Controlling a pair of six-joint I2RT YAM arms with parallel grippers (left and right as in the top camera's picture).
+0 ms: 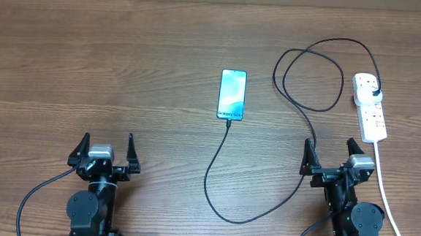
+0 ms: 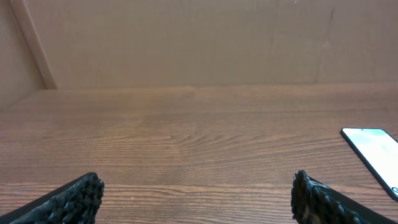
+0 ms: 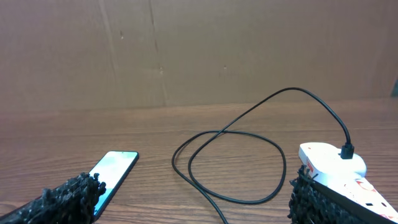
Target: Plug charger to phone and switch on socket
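Note:
The phone (image 1: 232,94) lies flat mid-table with its light blue screen lit. It also shows at the right edge of the left wrist view (image 2: 376,149) and at the left of the right wrist view (image 3: 112,171). The charger (image 1: 218,170) is a thin black cable. It runs from the phone's near edge, curves right and loops (image 3: 230,143) up to its black plug (image 1: 374,91), which sits in the white socket (image 1: 370,107). I cannot tell whether the tip is seated in the phone. My left gripper (image 1: 107,139) and right gripper (image 1: 329,146) stand open and empty near the front edge.
The socket's white cord (image 1: 386,198) trails toward the front right, beside my right arm. A brown cardboard wall (image 2: 199,43) stands behind the wooden table (image 1: 89,59). The cable's near bend (image 1: 237,218) lies between the two arms.

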